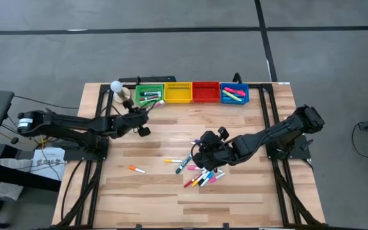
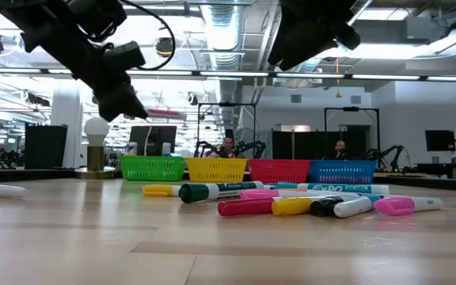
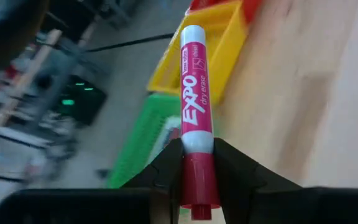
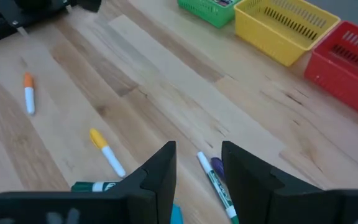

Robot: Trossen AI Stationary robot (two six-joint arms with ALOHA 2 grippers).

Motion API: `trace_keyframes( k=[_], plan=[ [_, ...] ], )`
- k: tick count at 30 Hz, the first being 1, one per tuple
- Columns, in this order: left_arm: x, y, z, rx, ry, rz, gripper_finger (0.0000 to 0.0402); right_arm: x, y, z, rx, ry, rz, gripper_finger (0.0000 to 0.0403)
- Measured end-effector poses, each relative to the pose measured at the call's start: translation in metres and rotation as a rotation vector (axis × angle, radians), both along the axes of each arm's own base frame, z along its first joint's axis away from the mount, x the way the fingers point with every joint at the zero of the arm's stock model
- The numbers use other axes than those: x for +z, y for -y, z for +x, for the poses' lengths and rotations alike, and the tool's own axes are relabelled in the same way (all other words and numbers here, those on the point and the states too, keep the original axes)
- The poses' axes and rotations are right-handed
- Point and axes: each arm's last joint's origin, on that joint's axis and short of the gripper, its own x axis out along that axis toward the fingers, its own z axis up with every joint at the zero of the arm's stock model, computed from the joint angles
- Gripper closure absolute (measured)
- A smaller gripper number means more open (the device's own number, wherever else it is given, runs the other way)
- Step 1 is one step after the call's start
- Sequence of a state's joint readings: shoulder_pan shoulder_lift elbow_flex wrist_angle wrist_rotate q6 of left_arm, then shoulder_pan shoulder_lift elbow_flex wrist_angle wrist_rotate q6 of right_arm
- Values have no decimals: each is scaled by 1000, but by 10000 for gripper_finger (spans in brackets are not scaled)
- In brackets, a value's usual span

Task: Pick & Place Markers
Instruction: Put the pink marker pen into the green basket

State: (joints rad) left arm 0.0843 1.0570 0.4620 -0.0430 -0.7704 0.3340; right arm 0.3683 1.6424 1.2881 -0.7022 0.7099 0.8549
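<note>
My left gripper (image 1: 142, 116) hovers near the green bin (image 1: 149, 94), shut on a pink Expo marker (image 3: 196, 93). In the left wrist view the marker points ahead over the green bin (image 3: 143, 140) and the yellow bin (image 3: 213, 37). My right gripper (image 1: 203, 150) is open above the marker pile (image 1: 200, 176), holding nothing. Its fingers (image 4: 157, 171) stand over a purple-capped marker (image 4: 216, 180) lying flat on the wood. A yellow-capped marker (image 4: 104, 149) and an orange-capped one (image 4: 28, 93) lie apart. My left gripper pinches the pink marker between its two fingers at the dark pink cap end (image 3: 197, 177). The marker lies along the fingers, and its white body sticks out forward beyond them. It is lifted clear of the table, above the near edge of the bins.
Four bins stand in a row at the far edge: green, yellow (image 1: 178, 92), red (image 1: 205, 91) and blue (image 1: 234, 94), the green and blue holding markers. A white bulb on a stand (image 1: 115, 86) is left of the green bin. An orange marker (image 1: 137, 169) lies alone near the left.
</note>
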Motion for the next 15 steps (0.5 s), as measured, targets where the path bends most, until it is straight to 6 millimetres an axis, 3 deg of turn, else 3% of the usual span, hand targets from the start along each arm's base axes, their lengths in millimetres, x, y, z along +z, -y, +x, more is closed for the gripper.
trace_keyframes(
  k=[6, 10, 15],
  plan=[
    [7, -23, -11, 93, -156, 156, 322, 0, -2, 0, 6, 0, 3, 285],
    [4, -41, -15, 19, -289, 165, 330, 0, -2, -1, 8, -2, 5, 285],
    [-1, -64, -16, -101, -296, 102, 326, 0, -2, 0, 7, -2, 6, 285]
  ],
)
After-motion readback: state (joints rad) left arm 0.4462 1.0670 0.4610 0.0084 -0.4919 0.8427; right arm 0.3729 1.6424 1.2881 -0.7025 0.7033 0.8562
